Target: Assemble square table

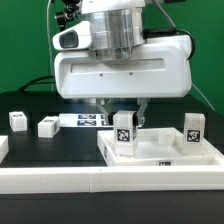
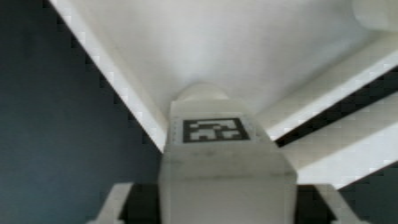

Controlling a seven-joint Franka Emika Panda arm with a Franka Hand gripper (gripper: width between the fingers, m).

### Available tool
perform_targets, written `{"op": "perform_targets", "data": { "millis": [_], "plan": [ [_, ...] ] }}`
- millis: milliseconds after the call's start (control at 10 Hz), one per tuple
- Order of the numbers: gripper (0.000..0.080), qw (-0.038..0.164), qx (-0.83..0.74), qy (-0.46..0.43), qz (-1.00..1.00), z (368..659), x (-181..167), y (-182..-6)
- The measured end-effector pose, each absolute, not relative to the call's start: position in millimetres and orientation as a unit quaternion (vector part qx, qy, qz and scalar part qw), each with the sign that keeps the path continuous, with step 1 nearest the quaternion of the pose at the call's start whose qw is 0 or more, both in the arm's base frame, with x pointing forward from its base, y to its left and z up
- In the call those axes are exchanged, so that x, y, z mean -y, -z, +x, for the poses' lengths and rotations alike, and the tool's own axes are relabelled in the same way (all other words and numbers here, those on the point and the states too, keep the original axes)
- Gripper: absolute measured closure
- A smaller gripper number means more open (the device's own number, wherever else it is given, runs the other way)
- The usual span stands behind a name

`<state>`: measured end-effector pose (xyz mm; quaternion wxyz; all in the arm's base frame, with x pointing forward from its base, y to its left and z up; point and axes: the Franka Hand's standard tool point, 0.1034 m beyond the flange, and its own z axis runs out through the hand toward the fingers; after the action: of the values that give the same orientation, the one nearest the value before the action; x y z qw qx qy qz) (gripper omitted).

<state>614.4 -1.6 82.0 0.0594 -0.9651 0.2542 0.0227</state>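
The square table's white slab [image 1: 165,155] lies flat at the exterior view's right; it also shows in the wrist view [image 2: 214,50]. My gripper [image 1: 122,108] hangs over its near left corner, shut on an upright white tagged leg [image 1: 123,134]. In the wrist view the leg [image 2: 217,140] fills the gap between my dark fingers [image 2: 128,205], tag facing the camera; my gripper [image 2: 222,208] grips its sides. A second leg [image 1: 192,127] stands at the slab's near right corner. Two loose legs [image 1: 18,120] [image 1: 47,126] lie on the black table at the left.
The marker board [image 1: 85,120] lies behind the gripper, left of the slab. A long white border rail [image 1: 90,180] runs along the front edge, and another rail end [image 1: 3,148] sits at the left. A green backdrop is behind.
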Motion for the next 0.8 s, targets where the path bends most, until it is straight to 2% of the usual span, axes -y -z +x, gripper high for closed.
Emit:
{"op": "perform_targets", "data": {
  "millis": [400,800],
  "plan": [
    [0.0503,0.058,-0.417,-0.023,-0.907,616.9,-1.9,-81.5],
    [0.0503,0.057,-0.513,-0.030,-0.856,616.9,-3.6,-81.1]
  ]
}}
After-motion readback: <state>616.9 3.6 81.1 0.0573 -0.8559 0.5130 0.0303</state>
